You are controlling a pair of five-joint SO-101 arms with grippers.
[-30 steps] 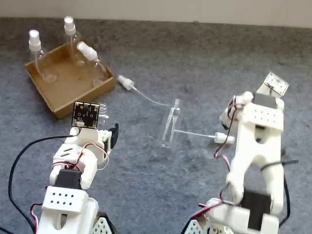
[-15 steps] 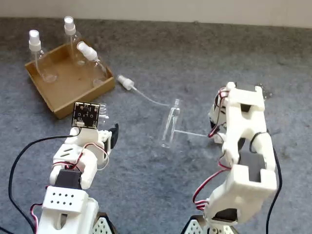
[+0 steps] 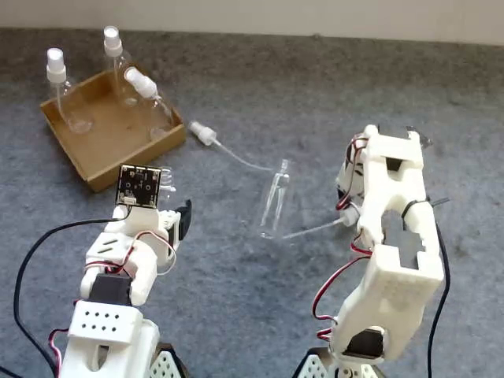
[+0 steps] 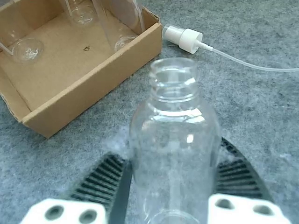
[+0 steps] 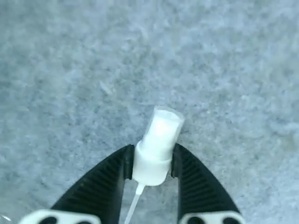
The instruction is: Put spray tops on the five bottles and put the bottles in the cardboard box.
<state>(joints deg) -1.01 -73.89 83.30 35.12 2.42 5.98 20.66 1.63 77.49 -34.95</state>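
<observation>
Currently the right gripper (image 5: 154, 161) is closed to a narrow gap on a white spray top (image 5: 157, 140). Both black jaws press against the sides of the cap, and the nozzle end points away from the wrist. The dip tube (image 3: 311, 228) of this top trails over the grey carpet (image 3: 252, 79). Its tip ends just beside the base of the lying bottle (image 3: 276, 198); whether they touch cannot be told.

The lying bottle is clear and uncapped. It rests on its side between the two arms, with its neck toward the far side of the table.

The left gripper (image 4: 173, 163) holds an uncapped bottle (image 4: 175, 112) upright between its jaws, mouth open at the top. It sits near the cardboard box (image 3: 138, 161), on the box's near side and apart from it.

Three bottles stand inside the box, all with white spray tops fitted:
- The corner bottle (image 3: 67, 98) is at the far-left corner.
- The rear bottle (image 3: 118, 67) is against the far edge.
- The third bottle (image 3: 156, 110) is by the right-hand wall, with its spray head tilted.

A second spray top (image 3: 202, 132) lies loose on the carpet just outside the box's right corner. Its long tube runs toward the neck of the lying bottle and ends close to it.
</observation>
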